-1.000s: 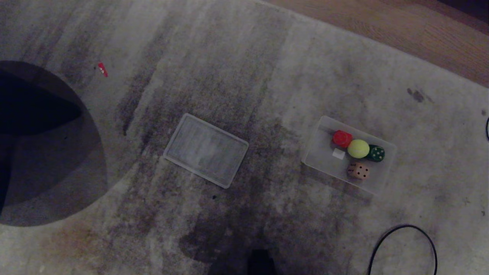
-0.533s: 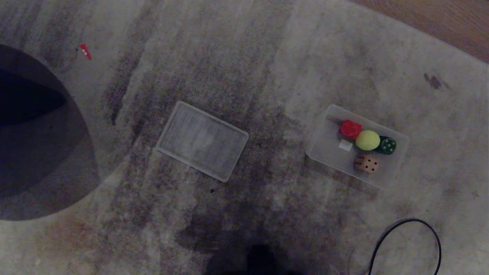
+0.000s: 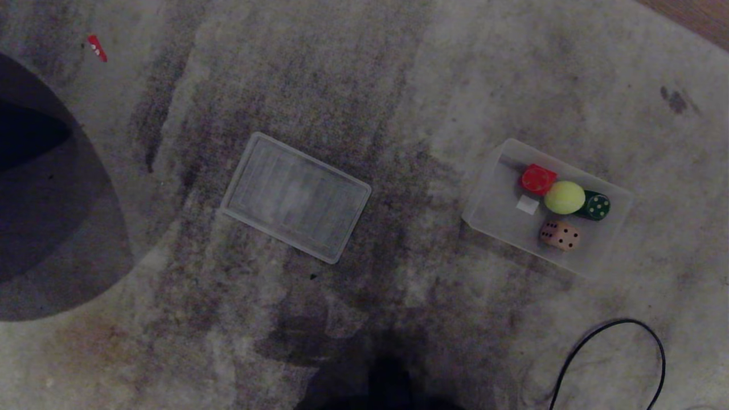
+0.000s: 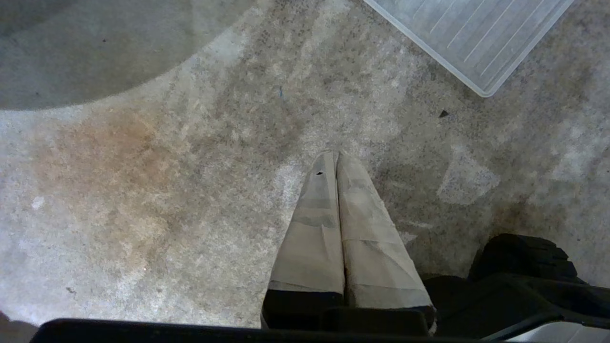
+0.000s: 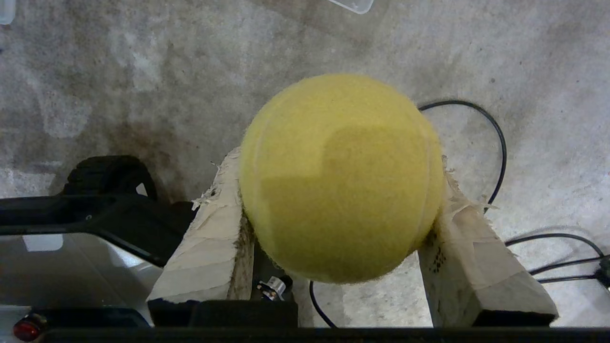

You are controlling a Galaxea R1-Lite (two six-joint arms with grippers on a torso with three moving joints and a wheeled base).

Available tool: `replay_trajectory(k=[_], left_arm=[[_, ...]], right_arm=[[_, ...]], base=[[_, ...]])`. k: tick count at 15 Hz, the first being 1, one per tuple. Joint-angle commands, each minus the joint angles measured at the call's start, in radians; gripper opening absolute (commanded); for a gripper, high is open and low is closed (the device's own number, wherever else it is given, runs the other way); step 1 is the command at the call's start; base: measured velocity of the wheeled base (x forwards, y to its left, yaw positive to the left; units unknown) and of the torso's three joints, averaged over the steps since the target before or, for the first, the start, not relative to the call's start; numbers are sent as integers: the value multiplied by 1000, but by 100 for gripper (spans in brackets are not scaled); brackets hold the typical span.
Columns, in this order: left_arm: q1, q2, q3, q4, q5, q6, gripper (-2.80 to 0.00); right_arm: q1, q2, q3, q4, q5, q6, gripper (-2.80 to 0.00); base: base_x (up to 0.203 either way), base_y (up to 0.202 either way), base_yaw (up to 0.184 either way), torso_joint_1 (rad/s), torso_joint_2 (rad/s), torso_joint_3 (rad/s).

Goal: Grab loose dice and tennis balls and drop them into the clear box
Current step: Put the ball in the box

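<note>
Grey mottled carpet (image 3: 398, 85) fills the head view, with a strip of wooden floor (image 3: 700, 14) past its far right corner. The clear box (image 3: 490, 208) sits on the carpet as the landmark. The flat ribbed lid (image 3: 296, 196) lies well apart to the box's left, empty side up. A black cable (image 3: 612, 324) loops on the carpet nearer the robot than the box. Inside the box, a row along the far wall: red die (image 3: 537, 179), tennis ball (image 3: 564, 197) touching it, dark green die (image 3: 596, 206) on the ball's other side. The peach die (image 3: 560, 234) rests by the near wall, just beside the ball; a small white square (image 3: 527, 204) shows on the box floor next to the red die. Right gripper (image 5: 340, 190), outside the head view, is clamped on a second tennis ball (image 5: 340, 176) above the carpet, taped fingers (image 5: 214, 238) pressed to either side. Left gripper (image 4: 336, 159) hangs over bare carpet near the lid's corner, its fingers pressed together, empty.
</note>
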Motion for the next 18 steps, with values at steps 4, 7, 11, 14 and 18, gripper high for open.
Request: replay_trajectory(k=[4,7,11,14,18], left_arm=[[0,2,2,0,5,-7,-280],[0,2,2,0,5,-7,-280],[0,2,2,0,5,-7,-280],[0,2,2,0,5,-7,-280],[0,2,2,0,5,-7,-280]], right_arm=[[0,0,0,2,5,-47,-280],[-2,39,-57,0,0,-38,-280],[-3,432,-220,-56,1,105,-280],[-1,762,-282,-238,3,209,-280],[37,1137,-327,-606,5,326,-280]], base=[[0,0,0,2,1,-13],[0,0,0,0,0,0],[0,0,0,0,0,0],[0,0,0,0,0,0],[0,0,0,0,0,0]])
